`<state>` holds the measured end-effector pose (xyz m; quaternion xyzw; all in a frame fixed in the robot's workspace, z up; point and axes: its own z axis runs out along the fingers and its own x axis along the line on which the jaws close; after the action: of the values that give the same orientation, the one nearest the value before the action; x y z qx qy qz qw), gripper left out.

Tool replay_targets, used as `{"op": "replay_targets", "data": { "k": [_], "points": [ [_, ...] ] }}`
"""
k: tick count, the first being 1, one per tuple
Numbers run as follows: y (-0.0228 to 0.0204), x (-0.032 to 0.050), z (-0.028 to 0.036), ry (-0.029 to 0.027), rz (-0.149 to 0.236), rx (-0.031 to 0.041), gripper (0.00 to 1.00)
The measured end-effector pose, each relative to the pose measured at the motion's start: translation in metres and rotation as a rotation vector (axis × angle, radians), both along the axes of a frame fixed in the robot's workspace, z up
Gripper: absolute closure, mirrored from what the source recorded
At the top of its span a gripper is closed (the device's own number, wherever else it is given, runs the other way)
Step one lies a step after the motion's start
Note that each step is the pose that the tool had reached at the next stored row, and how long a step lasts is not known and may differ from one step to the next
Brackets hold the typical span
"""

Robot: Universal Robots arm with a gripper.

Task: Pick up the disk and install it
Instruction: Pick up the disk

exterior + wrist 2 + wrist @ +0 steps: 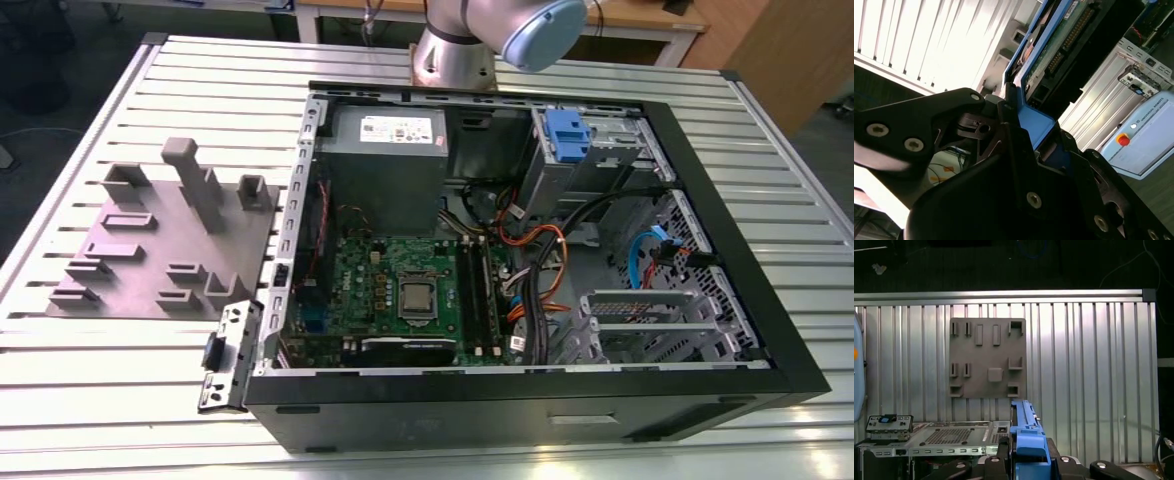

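Right at the wrist, the black two-fingered gripper is closed onto the disk, a flat metal hard drive in a blue plastic carrier frame. In the second wrist view its dark fingers press against the blue frame from both sides, and the drive's green circuit-board face runs away from the jaws. In the first wrist view the disk stands edge-on between the gripper's black links, held in the air above the table.

Beyond it in that view lies a perforated grey metal chassis edge, then the ribbed aluminium table. A flat grey fixture plate with raised blocks and pockets rests on the table.

In the exterior view the open black computer case lies on its side on the table, with a green motherboard inside. The fixture plate sits just beside it, toward the exterior view's left. Farther back inside the case are the grey power-supply box and a small blue plastic latch. The silver arm base stands behind the case.
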<state>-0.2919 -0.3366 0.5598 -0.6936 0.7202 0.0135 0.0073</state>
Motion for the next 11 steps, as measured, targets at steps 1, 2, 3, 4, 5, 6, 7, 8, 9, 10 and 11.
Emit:
{"op": "replay_targets", "data": {
  "k": [1,2,3,4,5,6,7,8,9,10,11],
  "points": [
    [-0.0004,0.0021,-0.0001,0.0001,0.0,0.0,0.64],
    [-0.0011,0.0037,-0.0003,0.0,0.0,0.0,0.64],
    [-0.002,0.0046,-0.0007,-0.0001,0.0,0.0001,0.64],
    [-0.0031,0.0055,-0.0011,-0.0001,0.0,0.0,0.64],
    [-0.0042,0.0064,-0.0014,0.0001,0.0,0.0,0.64],
    [-0.0054,0.0072,-0.0016,0.0002,0.0,-0.0001,0.64],
    [-0.0064,0.008,-0.002,0.0001,0.0,-0.0001,0.64],
    [-0.0073,0.0087,-0.0022,0.0001,-0.001,-0.0001,0.64],
    [-0.0083,0.0095,-0.0024,0.0001,-0.001,-0.0001,0.64],
    [-0.0093,0.0102,-0.0027,0.0,-0.001,0.0,0.64],
    [-0.0103,0.0112,-0.0029,-0.0001,-0.001,0.0001,0.64]
  ]
}}
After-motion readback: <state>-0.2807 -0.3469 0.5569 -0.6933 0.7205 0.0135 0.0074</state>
